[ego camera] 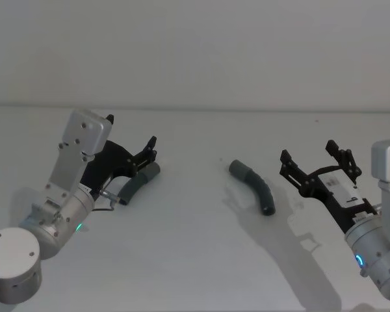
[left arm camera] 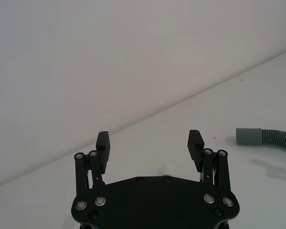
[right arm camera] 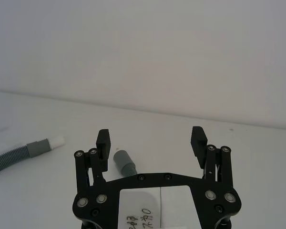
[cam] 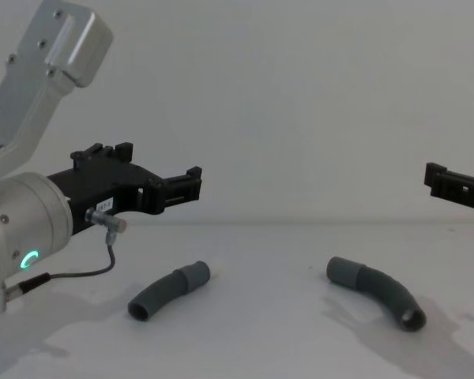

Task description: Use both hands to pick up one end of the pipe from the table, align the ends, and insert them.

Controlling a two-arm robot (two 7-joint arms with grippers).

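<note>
Setting: you are at a robot lab test bench. Evidence: plain matte white table (ego camera: 195, 273); plain white wall (ego camera: 195, 45) directly behind it; silver left arm (ego camera: 68, 169) and right arm (ego camera: 380, 250), each with a lit status ring.

my left gripper (left arm camera: 149, 140) is matt black plastic, with small shiny metal screw heads (left arm camera: 100, 201) at its joints, and my right gripper (right arm camera: 151, 137) has the same finish, plus a white paper label (right arm camera: 176, 205) with handwriting on its palm. my left wrist (cam: 20, 229) is smooth silver metal with a dull sheen. the left pipe piece (cam: 167, 290) and the right pipe piece (cam: 377, 292) look like dark grey rubbery plastic, ribbed along the body, with smooth matt lighter cuffs (cam: 193, 275); one tip (right arm camera: 56, 141) is smooth white plastic. the table (ego camera: 182, 260) is plain matt white and smooth.
</note>
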